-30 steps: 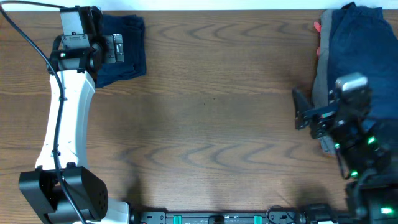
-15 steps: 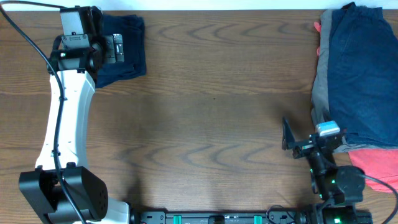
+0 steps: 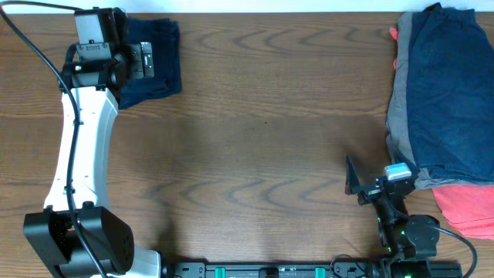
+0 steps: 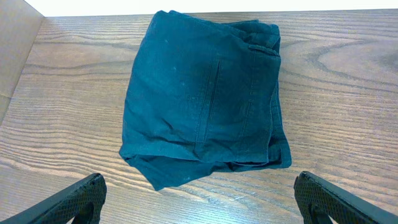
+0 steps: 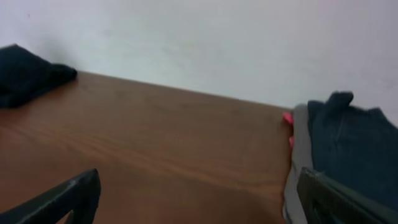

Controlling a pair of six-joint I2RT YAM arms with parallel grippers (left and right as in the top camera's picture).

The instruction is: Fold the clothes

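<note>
- You find the folded dark navy blue cotton shorts [image 3: 158, 54] at the far left corner of the brown wood-grain table [image 3: 262, 139]. They lie flat as a compact rectangle.
- In the left wrist view, the shorts [image 4: 205, 99] show a vertical seam down the middle. One loose corner of fabric sticks out at the near edge.
- The left gripper [image 3: 139, 60] sits over the left edge of the shorts. Its jaws stand wide apart and hold nothing.
- In the left wrist view, the left gripper [image 4: 202, 202] shows as two black fingertips [image 4: 74, 199] at the lower corners. You see only bare table between them, and they do not touch the fabric.
- You find the pile of unfolded garments [image 3: 444, 93] along the right edge of the table.
- A large navy blue garment lies on top of the pile. A grey layer [image 3: 395, 123] shows along its left side. A coral-red garment [image 3: 467, 207] sticks out at the near end.
- The right gripper [image 3: 359, 181] sits low near the front edge of the table, just left of the pile's near corner. Its jaws are spread wide and hold nothing.
- The right wrist view is blurred. It shows the right gripper [image 5: 199, 199] facing across bare table, with the pile [image 5: 348, 143] to the right.
</note>
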